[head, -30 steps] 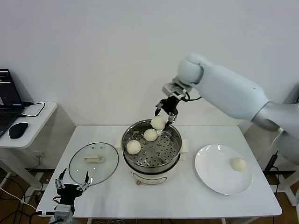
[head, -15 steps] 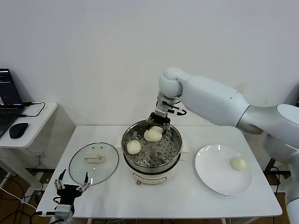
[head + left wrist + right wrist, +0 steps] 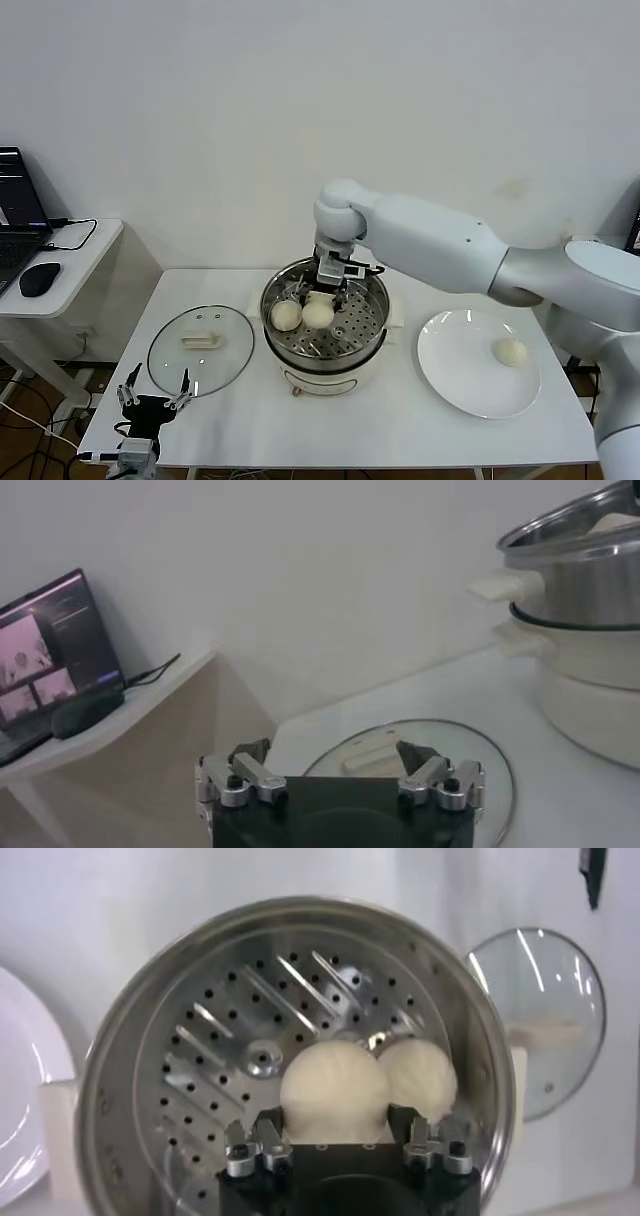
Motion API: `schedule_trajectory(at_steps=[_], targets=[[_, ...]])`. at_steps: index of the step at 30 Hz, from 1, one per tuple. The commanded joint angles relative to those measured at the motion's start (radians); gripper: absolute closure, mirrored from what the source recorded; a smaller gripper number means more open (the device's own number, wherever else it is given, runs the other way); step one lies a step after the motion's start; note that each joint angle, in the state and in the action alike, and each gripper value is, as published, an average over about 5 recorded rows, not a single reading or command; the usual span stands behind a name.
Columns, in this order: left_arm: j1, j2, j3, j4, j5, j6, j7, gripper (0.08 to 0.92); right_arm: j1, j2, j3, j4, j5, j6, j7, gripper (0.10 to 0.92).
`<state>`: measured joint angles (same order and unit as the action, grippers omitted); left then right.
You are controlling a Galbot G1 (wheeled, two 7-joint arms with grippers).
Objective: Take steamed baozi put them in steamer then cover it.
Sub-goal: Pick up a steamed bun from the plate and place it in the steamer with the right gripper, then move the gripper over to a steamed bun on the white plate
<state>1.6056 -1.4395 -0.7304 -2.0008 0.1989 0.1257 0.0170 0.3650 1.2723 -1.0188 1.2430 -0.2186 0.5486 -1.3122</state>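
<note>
The steamer [image 3: 372,335], a shiny steel pot on a cream base, stands mid-table. My right gripper [image 3: 322,300] reaches down into it and is shut on a cream-white baozi [image 3: 319,314], low over the perforated tray. In the right wrist view the gripper [image 3: 335,1123] has that baozi [image 3: 334,1091] between its fingers, and a second baozi [image 3: 421,1075] touches it. The second baozi [image 3: 286,315] lies toward the lid side. One more baozi [image 3: 511,351] lies on the white plate [image 3: 450,375]. The glass lid [image 3: 200,350] lies flat left of the steamer. My left gripper [image 3: 153,392] hangs open and empty by the table's front left corner.
A side table [image 3: 70,262] at the far left holds a laptop [image 3: 18,215] and a mouse [image 3: 38,279]. In the left wrist view the lid [image 3: 400,765] lies just ahead of the left gripper [image 3: 335,758], with the steamer [image 3: 580,590] beyond. A wall is close behind.
My right arm has swung left and lowered the baozi from above the steamer's far rim down into the pot, beside the other bun. The left arm has not moved.
</note>
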Motion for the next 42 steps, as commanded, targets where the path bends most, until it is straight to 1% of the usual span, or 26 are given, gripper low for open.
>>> schedule_trajectory(at_steps=[1, 8, 24, 27, 30, 32, 34, 38, 40, 42], targets=[[-0.003, 0.000, 0.001, 0.002, 0.000, 0.001, 0.001, 0.177, -0.028, 0.004, -0.002, 0.034, -0.030, 0.014, 0.005, 0.389], [-0.003, -0.002, 0.004, 0.005, 0.000, 0.001, 0.001, 0.177, -0.032, -0.015, -0.012, 0.061, -0.028, 0.003, 0.004, 0.389], [-0.005, -0.002, 0.003, 0.005, 0.000, 0.002, 0.002, 0.177, -0.050, -0.017, -0.021, 0.063, -0.012, -0.019, 0.011, 0.387], [-0.004, -0.001, 0.002, 0.005, 0.000, 0.002, 0.002, 0.177, -0.048, -0.022, -0.020, 0.065, -0.017, -0.023, 0.019, 0.341], [-0.004, -0.001, 0.002, 0.004, 0.000, 0.002, 0.003, 0.177, -0.041, -0.032, -0.013, 0.078, -0.015, -0.033, 0.024, 0.259], [-0.004, -0.001, 0.002, 0.003, 0.000, 0.003, 0.004, 0.177, -0.033, -0.043, -0.003, 0.091, -0.013, -0.042, 0.027, 0.223], [-0.004, -0.001, 0.003, 0.002, 0.001, 0.004, 0.006, 0.177, -0.018, -0.064, 0.011, 0.108, -0.001, -0.054, 0.028, 0.209], [-0.003, 0.002, 0.007, 0.000, 0.004, 0.005, 0.013, 0.177, 0.049, -0.148, 0.045, 0.145, 0.096, -0.118, 0.034, 0.203], [-0.003, 0.004, 0.008, -0.001, 0.003, 0.007, 0.019, 0.177, 0.098, -0.209, 0.046, 0.156, 0.183, -0.185, 0.054, 0.203], [-0.004, 0.007, 0.008, -0.001, -0.004, 0.012, 0.025, 0.177, 0.154, -0.289, 0.029, 0.163, 0.301, -0.287, 0.085, 0.203]])
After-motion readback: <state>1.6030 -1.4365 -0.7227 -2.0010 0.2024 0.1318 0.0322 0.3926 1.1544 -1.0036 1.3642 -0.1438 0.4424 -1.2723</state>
